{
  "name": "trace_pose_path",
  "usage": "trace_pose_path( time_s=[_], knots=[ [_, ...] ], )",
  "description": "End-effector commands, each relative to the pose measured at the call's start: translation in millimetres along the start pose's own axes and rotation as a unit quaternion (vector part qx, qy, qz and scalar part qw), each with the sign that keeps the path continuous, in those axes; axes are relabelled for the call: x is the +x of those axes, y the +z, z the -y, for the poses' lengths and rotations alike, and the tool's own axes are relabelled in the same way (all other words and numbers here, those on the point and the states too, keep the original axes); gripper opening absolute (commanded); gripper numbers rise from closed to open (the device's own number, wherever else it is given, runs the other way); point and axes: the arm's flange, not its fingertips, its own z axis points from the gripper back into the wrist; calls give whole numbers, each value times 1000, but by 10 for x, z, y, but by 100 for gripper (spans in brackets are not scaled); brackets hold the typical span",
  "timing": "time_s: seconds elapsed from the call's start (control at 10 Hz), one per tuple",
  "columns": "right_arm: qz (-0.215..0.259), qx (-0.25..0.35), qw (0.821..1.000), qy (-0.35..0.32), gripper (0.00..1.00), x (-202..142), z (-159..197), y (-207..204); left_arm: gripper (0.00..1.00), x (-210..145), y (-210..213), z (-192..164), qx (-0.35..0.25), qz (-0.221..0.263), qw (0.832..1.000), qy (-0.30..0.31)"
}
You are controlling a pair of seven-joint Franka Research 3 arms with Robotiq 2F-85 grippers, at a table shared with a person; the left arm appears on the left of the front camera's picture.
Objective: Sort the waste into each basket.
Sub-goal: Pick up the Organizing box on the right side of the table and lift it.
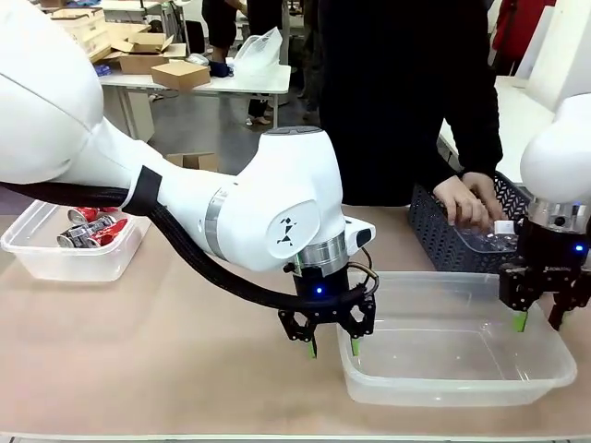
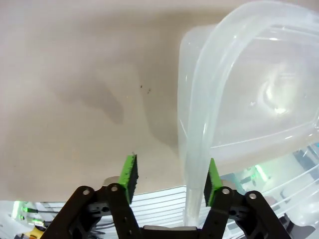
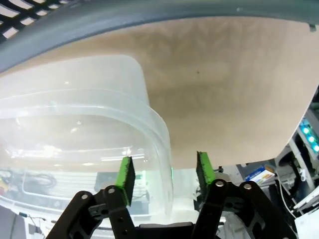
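Starting at the far left of the front view, a clear tub (image 1: 37, 251) sits on the tan table (image 1: 185, 369) with several red-and-silver cans (image 1: 92, 231) lying in it. Toward the middle, the left gripper (image 1: 333, 348) points straight down at the left end of a second clear tub (image 1: 443, 392), which stands on the near part of the table. In the left wrist view its green pads stand apart with that tub's rolled rim rising between them; the rim runs close along one pad and a clear gap is open to the other, so the claw is wide and grips nothing. No waste can be made out inside this second tub. Behind its right half stands a dark grey basket (image 1: 434, 231), where a person's hand (image 1: 466, 201) reaches in over what looks like a clear plastic bottle (image 1: 489, 240), hard to make out. At the far right, the right gripper (image 1: 539, 323) hangs over the right end of the second tub. In the right wrist view its pads also stand apart, astride the rim and touching neither side of it, holding nothing.
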Motion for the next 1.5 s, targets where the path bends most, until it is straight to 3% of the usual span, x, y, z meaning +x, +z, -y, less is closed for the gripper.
trace_pose_path(
  time_s=[0.0,0.1,0.3,0.9,1.1,1.4],
  knots=[
    [-3,5,1000,-5,0,-450,27,-468,0,-8,74,-19,20,35,999,17],
    [-6,8,1000,-3,0,-454,21,-465,19,1,93,-10,20,38,999,16],
    [-6,8,1000,0,0,-465,1,-444,0,22,103,-8,23,40,999,18],
    [-6,8,1000,-7,0,-459,-49,-230,0,-27,243,-30,11,35,999,12],
    [0,-24,1000,-4,0,-512,-180,235,0,-169,770,-216,10,49,998,28],
    [9,-90,995,41,0,-651,-690,1222,0,-416,1620,-536,8,59,998,17]
  ],
)
